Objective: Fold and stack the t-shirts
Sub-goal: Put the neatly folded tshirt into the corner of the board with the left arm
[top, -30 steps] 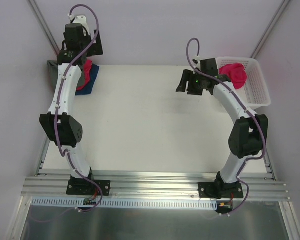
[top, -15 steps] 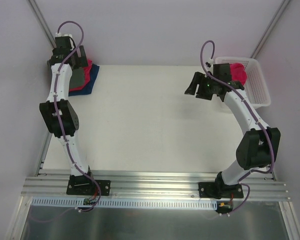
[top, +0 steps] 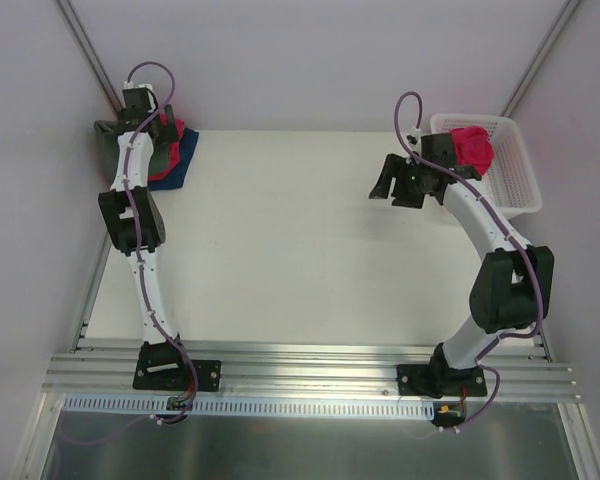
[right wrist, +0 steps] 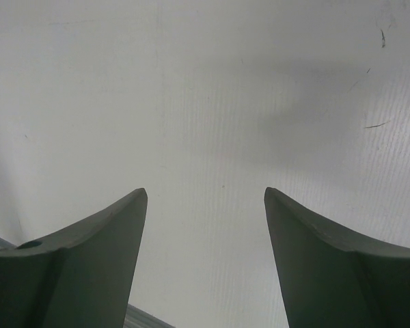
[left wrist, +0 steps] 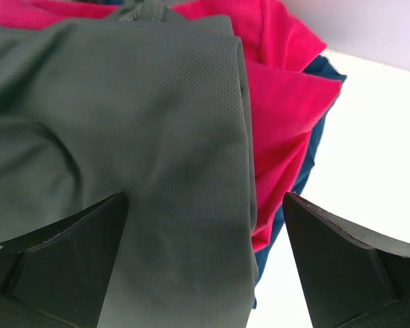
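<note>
Left fingers [left wrist: 61, 263] wide apart, empty, over dark grey t-shirt [left wrist: 143, 137], right fingers [right wrist: 82, 263] parted, empty, well right of it

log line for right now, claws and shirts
left claw: open, empty, over grey shirt on stack | right claw: open, empty, over table | basket: pink shirt inside

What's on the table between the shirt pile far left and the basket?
Nothing lies there: top view shows bare table between the shirt pile and the basket, with only the open right gripper hanging over it near the basket.
</note>
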Controlling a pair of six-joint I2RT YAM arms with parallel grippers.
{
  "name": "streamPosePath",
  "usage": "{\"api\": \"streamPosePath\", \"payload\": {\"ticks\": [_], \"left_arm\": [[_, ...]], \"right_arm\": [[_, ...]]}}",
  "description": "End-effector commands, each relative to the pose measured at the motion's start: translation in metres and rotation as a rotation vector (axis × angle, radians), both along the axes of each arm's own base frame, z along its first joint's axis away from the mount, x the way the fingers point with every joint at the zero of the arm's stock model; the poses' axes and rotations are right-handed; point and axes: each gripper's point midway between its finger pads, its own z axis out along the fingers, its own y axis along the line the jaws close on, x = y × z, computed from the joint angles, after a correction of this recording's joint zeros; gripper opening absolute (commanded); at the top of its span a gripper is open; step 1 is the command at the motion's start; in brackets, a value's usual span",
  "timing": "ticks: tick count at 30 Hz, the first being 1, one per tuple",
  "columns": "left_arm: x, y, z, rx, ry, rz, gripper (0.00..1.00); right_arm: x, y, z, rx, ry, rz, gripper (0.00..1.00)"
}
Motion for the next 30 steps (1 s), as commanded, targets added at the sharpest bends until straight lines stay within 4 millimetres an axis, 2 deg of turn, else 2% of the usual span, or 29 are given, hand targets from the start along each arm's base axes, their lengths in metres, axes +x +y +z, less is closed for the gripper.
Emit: {"api": "streamPosePath", "payload": {"ticks": [1, 5, 9, 10, 13, 17, 21, 28, 29, 30], "left_arm": [[0.017, 0.005, 0.02, 0.035, -0.081, -0.007, 0.97], [0.022, 0.006, 0.002, 0.034, -0.065, -0.011, 0.96], [0.023, 0.008, -0.002, 0.046, -0.06, -0.006, 0.94], [0.023, 0.01, -0.002, 0.051, -0.059, -0.003, 0.93], [0.021, 0.012, -0.001, 0.064, -0.054, 0.014, 0.79], [0.019, 0.014, 0.011, 0.089, -0.067, 0.032, 0.78], [0.019, 0.011, 0.008, 0.079, -0.063, 0.018, 0.76], [0.017, 0.002, 0.002, 0.056, -0.042, -0.014, 0.58], [0.017, 0.0, 0.004, 0.056, -0.045, -0.021, 0.52], [0.018, -0.004, 0.004, 0.045, -0.047, -0.037, 0.49]], "right_arm": [[0.009, 0.0, -0.001, -0.027, -0.016, 0.013, 0.74], [0.014, 0.006, -0.004, -0.03, -0.015, 0.023, 0.74], [0.015, 0.014, -0.006, -0.026, -0.011, 0.04, 0.74], [0.015, 0.015, -0.006, -0.025, -0.008, 0.04, 0.75], [0.016, 0.017, -0.009, -0.022, 0.0, 0.042, 0.75], [0.016, 0.018, -0.01, -0.012, 0.004, 0.039, 0.75], [0.016, 0.019, -0.01, -0.012, 0.003, 0.039, 0.75], [0.012, 0.017, -0.009, -0.024, -0.001, 0.038, 0.75], [0.012, 0.016, -0.01, -0.024, 0.001, 0.038, 0.75], [0.012, 0.016, -0.01, -0.024, -0.001, 0.038, 0.75]]}}
